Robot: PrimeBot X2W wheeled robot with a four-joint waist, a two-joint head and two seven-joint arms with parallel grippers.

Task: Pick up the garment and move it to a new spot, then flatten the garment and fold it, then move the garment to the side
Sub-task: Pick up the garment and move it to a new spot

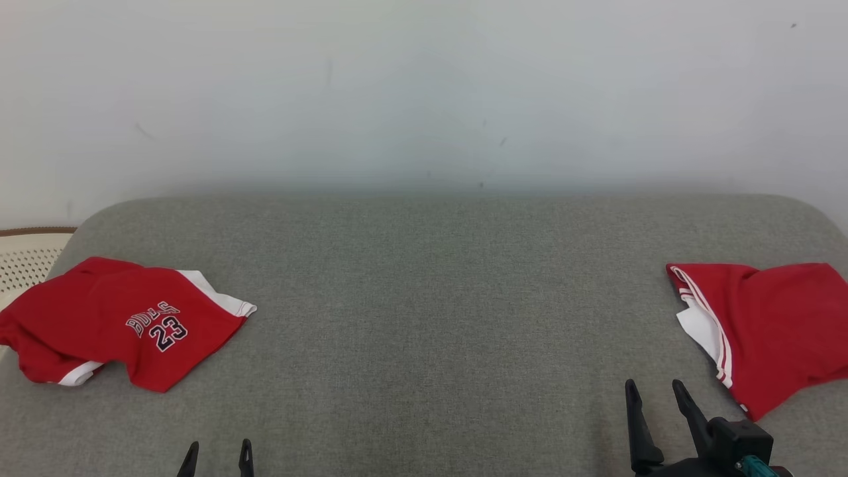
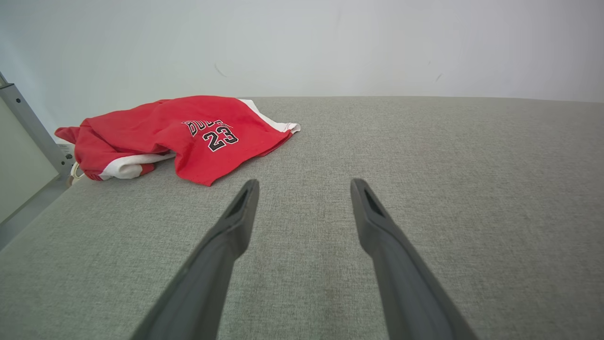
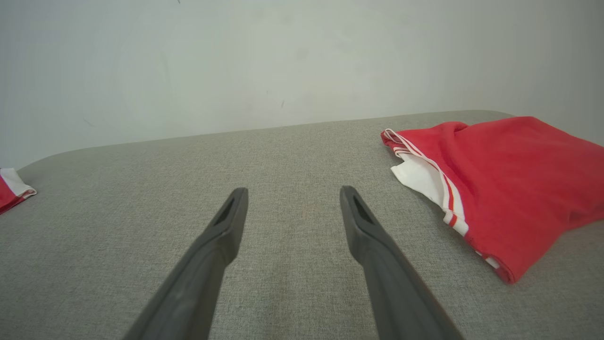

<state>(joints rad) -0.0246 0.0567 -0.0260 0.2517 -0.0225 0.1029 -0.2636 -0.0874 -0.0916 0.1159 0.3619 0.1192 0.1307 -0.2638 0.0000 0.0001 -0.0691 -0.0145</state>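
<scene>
Grey woven cloth covers the tabletop (image 1: 430, 298), rounded at its far corners, with a pale wall (image 1: 424, 86) behind. Two red garments logged. Positions? — obs. 1

Jersey (image 1: 132, 324): red, crumpled, at the far left of the tabletop. Print "BULLS 23" faces up, with white trim at its right corner and under its near fold. Striped garment (image 1: 775, 324): also red, at the far right edge, with a white panel and thin stripes along its left side. The two lie well apart, bare cloth between them. Cannot tell which one is the task's. — obs. 2

Left gripper (image 1: 218, 456), jaw state? — obs. 1

Released, jaws spread, empty. Its fingertips rise from the bottom edge of the head view, near the jersey's front corner and apart from it. In the left wrist view the jersey sits ahead and to the left of the fingers (image 2: 236, 226). — obs. 2

Right gripper (image 1: 654, 389)? — obs. 1

Same: jaws wide apart, gripping nothing. It sits at the lower right of the head view, just beside the near left corner of the striped garment. No contact visible. — obs. 2

Surroundings? — obs. 1

Cream perforated object (image 1: 26, 262) off the tabletop's left edge, beyond the jersey. Grey metal frame (image 2: 28, 118) on that side in the left wrist view. — obs. 2
</scene>
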